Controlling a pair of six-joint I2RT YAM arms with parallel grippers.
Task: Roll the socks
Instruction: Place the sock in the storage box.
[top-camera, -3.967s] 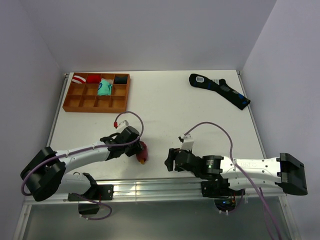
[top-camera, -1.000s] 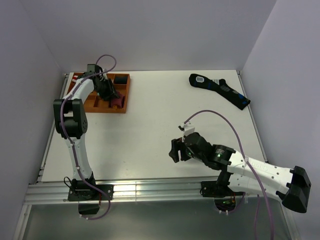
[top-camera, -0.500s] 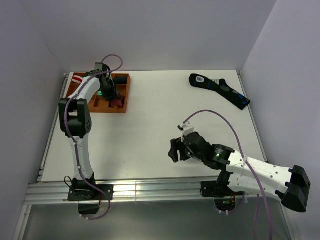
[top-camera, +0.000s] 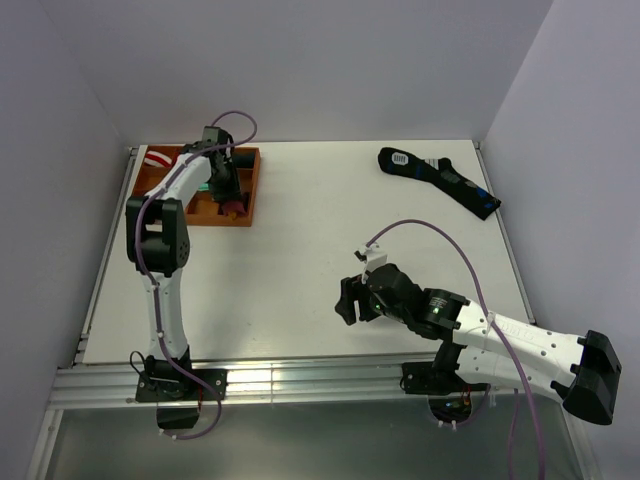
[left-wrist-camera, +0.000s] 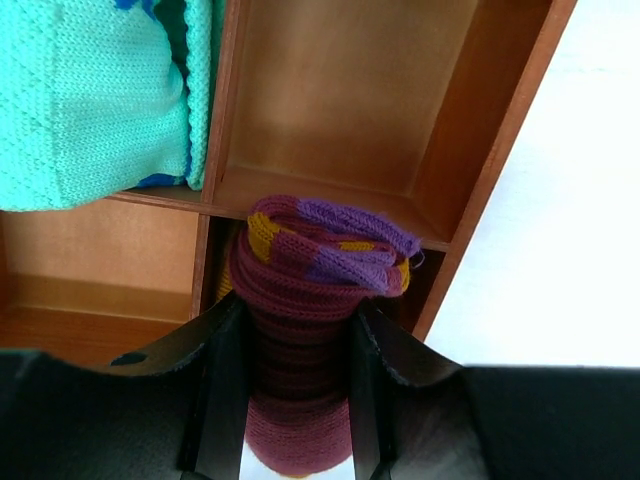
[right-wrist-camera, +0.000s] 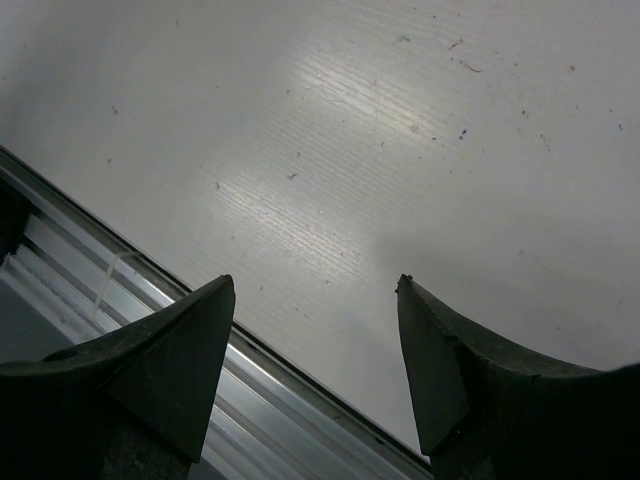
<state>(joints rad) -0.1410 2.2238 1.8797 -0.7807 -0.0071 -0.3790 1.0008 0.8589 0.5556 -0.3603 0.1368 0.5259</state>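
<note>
The left pincer (left-wrist-camera: 298, 320) is gripping the rolled maroon sock (left-wrist-camera: 315, 265) by its sides, holding it at the near right compartment of the wooden tray (left-wrist-camera: 490, 150). The purple cuff is wrapping the roll's end. A teal bundle (left-wrist-camera: 90, 100) is sitting in a neighbouring compartment. The right pincer (right-wrist-camera: 315, 290) is hovering open over the worktop (right-wrist-camera: 400, 120), near its front edge.

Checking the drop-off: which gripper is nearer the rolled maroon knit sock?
Left. The left gripper clamps the rolled maroon sock over the wooden tray; the right gripper hangs open far off.
</note>
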